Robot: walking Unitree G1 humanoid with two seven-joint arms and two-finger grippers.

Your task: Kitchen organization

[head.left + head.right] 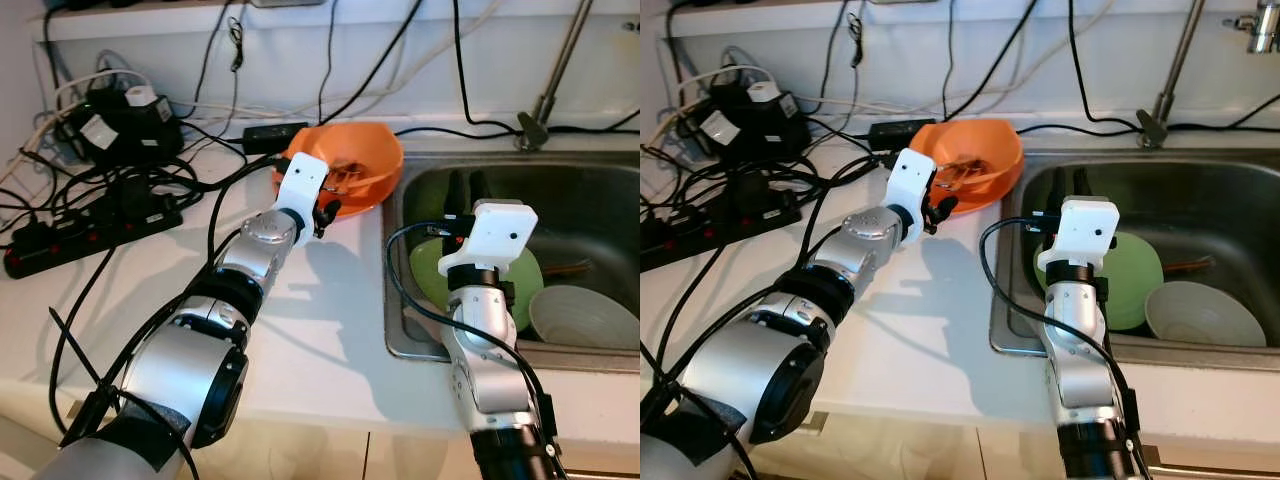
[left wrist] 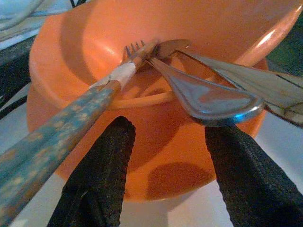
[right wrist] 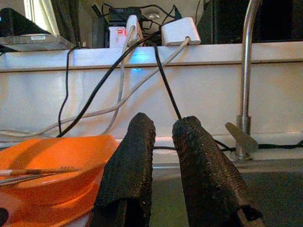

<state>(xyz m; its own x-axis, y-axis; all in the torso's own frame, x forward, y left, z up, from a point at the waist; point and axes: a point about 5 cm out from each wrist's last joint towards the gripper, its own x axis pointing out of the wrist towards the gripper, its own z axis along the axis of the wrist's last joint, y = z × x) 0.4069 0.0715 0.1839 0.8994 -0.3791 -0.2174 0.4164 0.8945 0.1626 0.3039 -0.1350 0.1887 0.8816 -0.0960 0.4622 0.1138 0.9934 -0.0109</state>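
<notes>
Left claw (image 2: 165,156) spread wide — right claw (image 3: 163,156) raised, barely parted.

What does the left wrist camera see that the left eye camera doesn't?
Left wrist view alone: close detail inside the orange bowl, with a fork on a blue patterned handle, a spoon and the left gripper with its fingers open at the bowl's rim. Left eye view alone: the sink, a green plate, a white bowl, the power strip. Both: the orange bowl and its cutlery.
</notes>
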